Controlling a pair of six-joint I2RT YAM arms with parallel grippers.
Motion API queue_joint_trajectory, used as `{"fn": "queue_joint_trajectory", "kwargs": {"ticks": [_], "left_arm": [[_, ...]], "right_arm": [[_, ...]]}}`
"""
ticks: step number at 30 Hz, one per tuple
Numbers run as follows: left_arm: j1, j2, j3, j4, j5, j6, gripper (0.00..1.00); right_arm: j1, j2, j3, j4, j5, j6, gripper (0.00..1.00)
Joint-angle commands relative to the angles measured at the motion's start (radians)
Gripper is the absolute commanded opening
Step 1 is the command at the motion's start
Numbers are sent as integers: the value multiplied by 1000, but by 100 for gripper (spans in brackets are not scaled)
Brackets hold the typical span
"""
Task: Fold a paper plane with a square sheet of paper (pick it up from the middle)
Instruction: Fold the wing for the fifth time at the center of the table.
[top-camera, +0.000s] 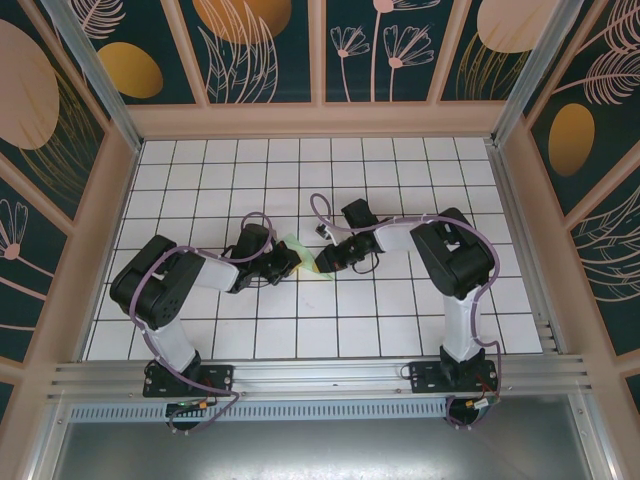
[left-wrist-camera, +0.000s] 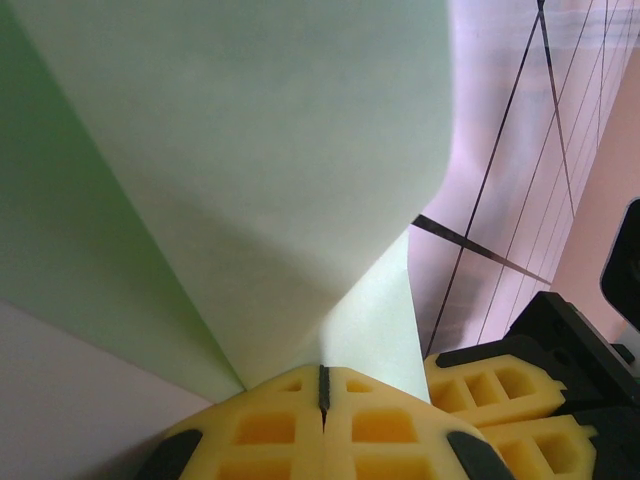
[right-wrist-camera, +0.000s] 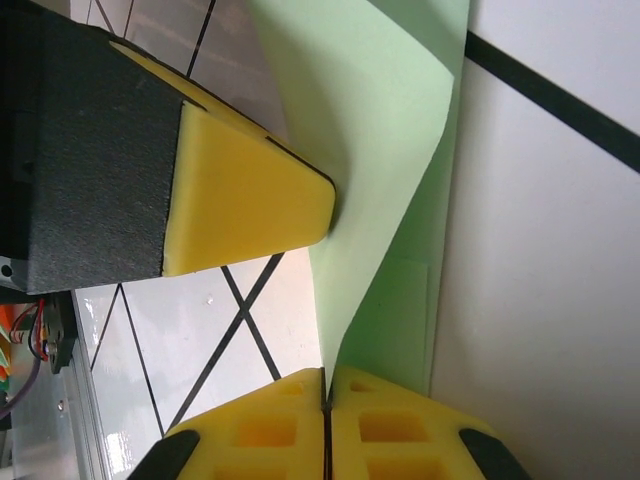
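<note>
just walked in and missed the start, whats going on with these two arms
Both arms reach to the middle of the gridded table, working one pale green sheet of paper between them. The left fingers are pinched shut on the sheet, and the right fingers are pinched shut on it close by, facing them. The paper bows up from both grips, bent and creased, but it is not a recognisable plane yet.
</note>
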Motion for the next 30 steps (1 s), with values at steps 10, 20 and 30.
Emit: {"fn": "queue_joint_trajectory", "kwargs": {"ticks": [10, 20, 30], "left_arm": [[7, 9, 0, -154, -111, 36, 5], [7, 14, 7, -153, -105, 39, 5], [7, 23, 15, -150, -90, 43, 5]], "right_arm": [[-21, -102, -15, -100, 19, 70, 27], [27, -194, 14, -64, 151, 183, 21], [91, -48, 93, -89, 199, 212, 3]]}}
